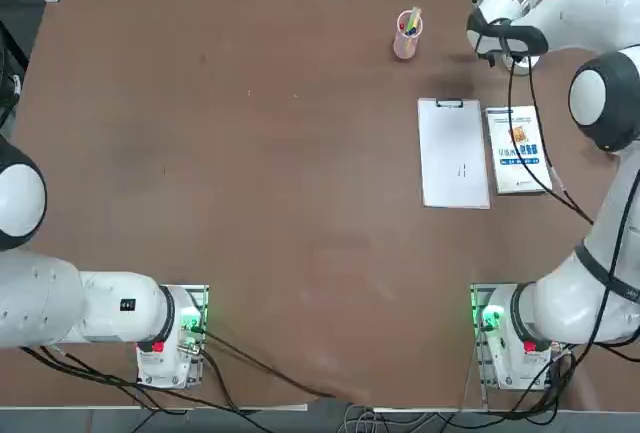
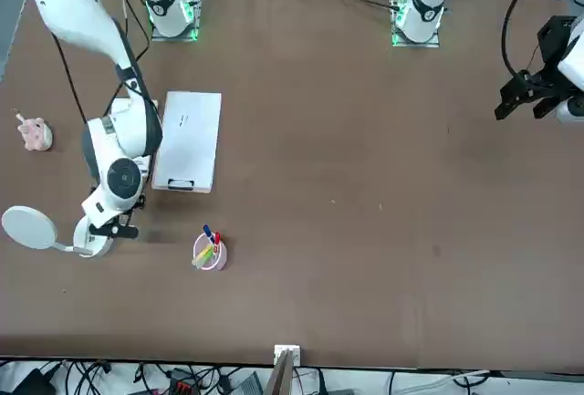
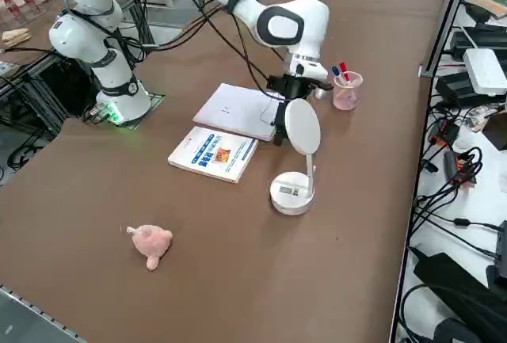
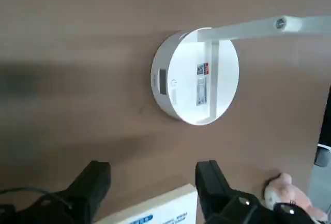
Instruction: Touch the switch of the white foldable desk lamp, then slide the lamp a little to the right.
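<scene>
Approach to the switch. The right pincer [image 4: 152, 182], fingers spread and empty, hangs above the white foldable desk lamp [image 3: 295, 165], which stands near the table's [image 3: 119, 295] right-hand edge, beyond the book [image 3: 212, 154]. Next, judged: descend onto the base's switch mark [image 4: 172, 83]. Bare table lies around the base, though the edge limits a rightward slide.

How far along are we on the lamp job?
Nothing looks done yet. The right gripper hangs open above the white foldable desk lamp, clear of its base, near the booklet. Left to do: touching the switch, then sliding the lamp right.
</scene>
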`<state>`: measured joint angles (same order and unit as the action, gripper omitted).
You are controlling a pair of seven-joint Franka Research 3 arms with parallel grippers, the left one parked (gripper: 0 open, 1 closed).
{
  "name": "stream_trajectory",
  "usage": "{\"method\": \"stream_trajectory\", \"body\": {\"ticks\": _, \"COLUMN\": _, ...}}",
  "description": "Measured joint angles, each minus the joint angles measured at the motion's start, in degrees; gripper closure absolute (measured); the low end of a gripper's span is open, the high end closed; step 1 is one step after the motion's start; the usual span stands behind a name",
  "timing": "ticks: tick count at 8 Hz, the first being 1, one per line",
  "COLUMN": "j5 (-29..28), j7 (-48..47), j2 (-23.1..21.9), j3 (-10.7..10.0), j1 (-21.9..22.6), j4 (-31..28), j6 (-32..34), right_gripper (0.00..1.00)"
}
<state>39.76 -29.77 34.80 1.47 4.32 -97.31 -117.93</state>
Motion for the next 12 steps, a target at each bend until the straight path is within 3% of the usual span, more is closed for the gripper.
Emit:
{"method": "stream_trajectory", "body": {"ticks": 7, "j5": 4.6, "j7": 0.0, "j2": 4.5, "j3": -0.1, "j1": -3.0, "j4": 0.5, "j6": -7.6, "right_gripper": 0.0}}
{"method": "stream_trajectory", "body": {"ticks": 12, "j5": 7.0, "j7": 0.1, "j2": 6.5, "j3": 0.0, "j1": -3.5, "j4": 3.0, "j6": -9.3, "right_gripper": 0.0}}
